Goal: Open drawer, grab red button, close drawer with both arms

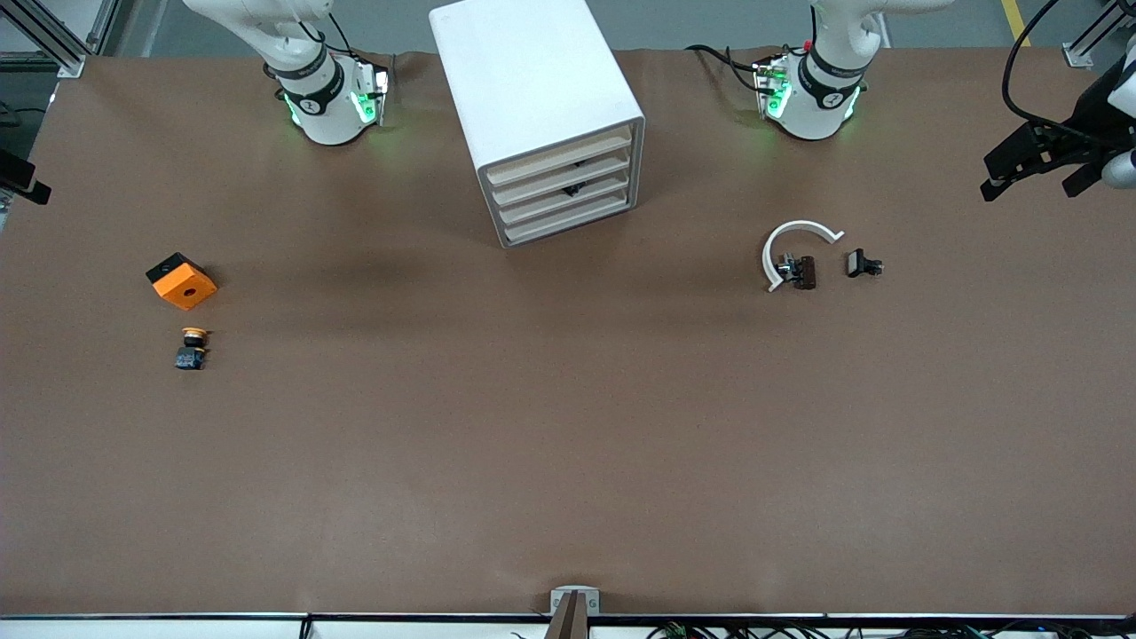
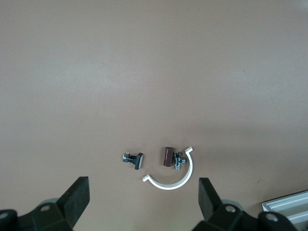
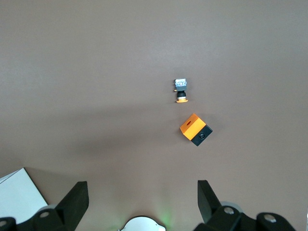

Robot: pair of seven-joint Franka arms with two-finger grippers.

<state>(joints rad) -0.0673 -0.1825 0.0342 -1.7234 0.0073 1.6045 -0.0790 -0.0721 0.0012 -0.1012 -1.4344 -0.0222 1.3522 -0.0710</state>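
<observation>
The white, smooth-sided box cabinet (image 1: 541, 115) with four pale slatted drawers is shut. The red-capped button is visible on the brown matte surface (image 1: 532, 426), so it is not inside. Both claws hang spread wide and empty: the left claw (image 2: 144, 197) over a curved white plastic clip (image 2: 173, 180), toward the left arm's end from the cabinet; the right claw (image 3: 143, 195) near the yellow-capped button (image 3: 181, 90) and orange cube (image 3: 195, 129). The risk is grabbing that lookalike, or dragging the light cabinet while pulling.
</observation>
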